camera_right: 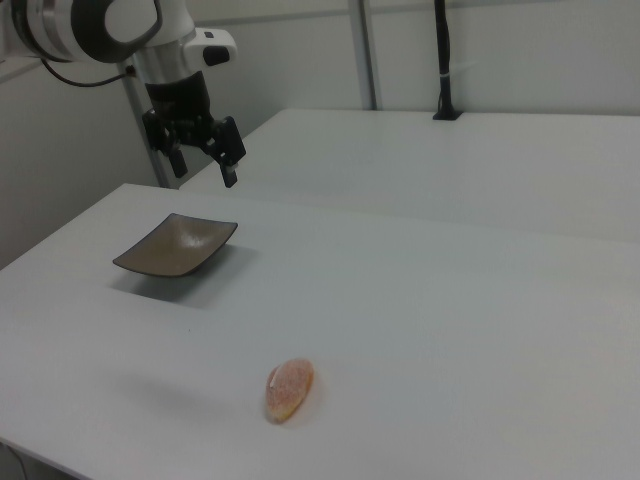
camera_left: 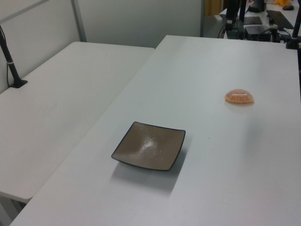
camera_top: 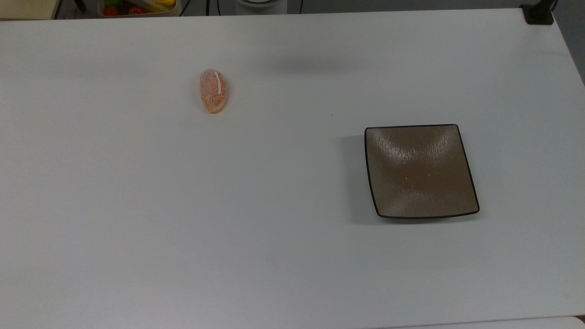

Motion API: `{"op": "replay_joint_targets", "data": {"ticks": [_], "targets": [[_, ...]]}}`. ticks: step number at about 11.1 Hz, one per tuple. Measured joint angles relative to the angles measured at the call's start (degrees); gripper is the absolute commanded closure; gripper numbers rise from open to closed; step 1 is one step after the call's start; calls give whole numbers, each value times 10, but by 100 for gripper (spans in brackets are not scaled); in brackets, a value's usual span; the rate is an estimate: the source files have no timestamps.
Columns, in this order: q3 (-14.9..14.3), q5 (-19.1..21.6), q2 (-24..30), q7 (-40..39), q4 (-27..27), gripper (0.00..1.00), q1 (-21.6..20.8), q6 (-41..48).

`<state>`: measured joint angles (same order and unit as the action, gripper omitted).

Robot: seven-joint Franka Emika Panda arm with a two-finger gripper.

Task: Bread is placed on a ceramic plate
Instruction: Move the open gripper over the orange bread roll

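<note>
Black and two-fingered, the gripper (camera_right: 203, 160) hung from the white Franka arm (camera_right: 110, 25) in the right view, raised well above the white table (camera_right: 420, 300) with its fingers spread apart and nothing between them. Its fingertips pointed downward, and one finger (camera_right: 229, 160) reached slightly lower than the other.

Below the gripper in the right view, and a little toward the right view's left, sat the square, glossy brown-taupe ceramic plate (camera_right: 176, 246) with a thin dark rim and upturned edges. Plate and gripper were apart, with open air between them, and the shallow centre of the dish held nothing.

Far from the gripper lay the small oval orange-brown bread roll (camera_right: 289, 389), speckled with a pale sugary crust. In the right view it rested flat on the table, lower in the picture than the tool and toward the right view's right, beyond the plate as seen from the gripper. Gripper and bread were well apart and not touching.

From the top view, the bread (camera_top: 213, 91) showed a thin white streak along its top and lay well apart from the plate (camera_top: 420, 170), toward the top view's upper left of it. From the left view, the roll (camera_left: 239, 96) sat on the same table as the plate (camera_left: 149, 145), toward the left view's upper right of the dish.
</note>
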<state>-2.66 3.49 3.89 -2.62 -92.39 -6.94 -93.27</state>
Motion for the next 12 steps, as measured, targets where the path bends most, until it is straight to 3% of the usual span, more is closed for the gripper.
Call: {"op": "replay_joint_targets", "data": {"ticks": [12], "targets": [[2, 0, -19, -6, -25, 0, -12, -22]]}}
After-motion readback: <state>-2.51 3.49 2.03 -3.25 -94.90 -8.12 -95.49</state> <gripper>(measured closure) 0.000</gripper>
